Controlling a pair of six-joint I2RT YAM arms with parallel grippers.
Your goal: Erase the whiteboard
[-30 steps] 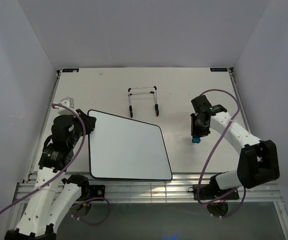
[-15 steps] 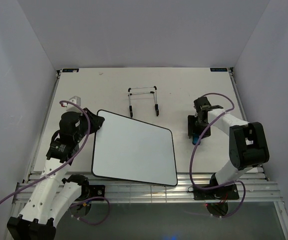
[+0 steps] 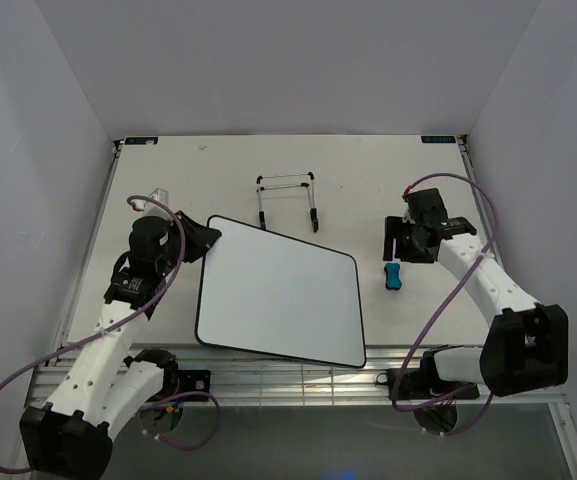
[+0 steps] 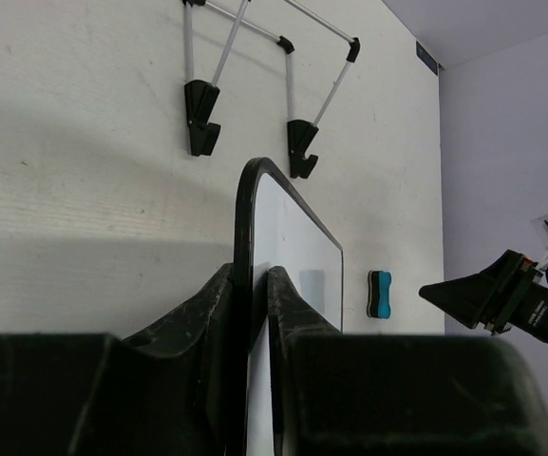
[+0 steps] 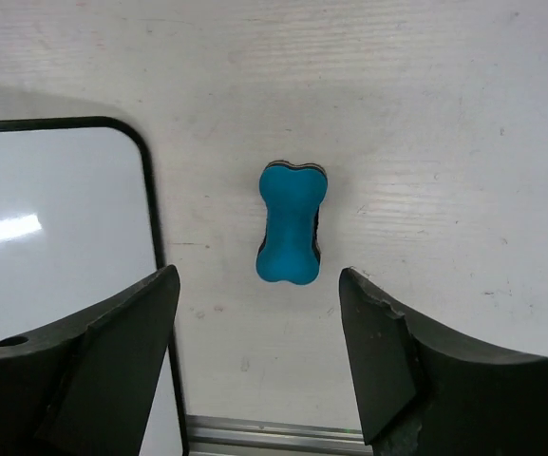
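The whiteboard (image 3: 280,292) is blank and glossy with a thin black frame, and it is held tilted over the middle of the table, its left side raised. My left gripper (image 3: 206,240) is shut on its far left corner. In the left wrist view both fingers (image 4: 215,313) clamp the board's black edge (image 4: 246,237). The small blue bone-shaped eraser (image 3: 393,276) lies on the table right of the board. My right gripper (image 3: 401,246) hovers just behind it, open and holding nothing. From the right wrist the eraser (image 5: 292,223) sits free beyond the open gripper (image 5: 257,277), beside the board's corner (image 5: 55,218).
A thin silver metal stand (image 3: 288,200) stands behind the board, also seen from the left wrist (image 4: 255,85). The board's near edge reaches over the aluminium rail (image 3: 268,378) at the table's front. Grey walls close in the left, right and back.
The left gripper has carried the board's corner to the right, turning the board. The right gripper has opened, let go of the eraser onto the table, and drawn back from it.
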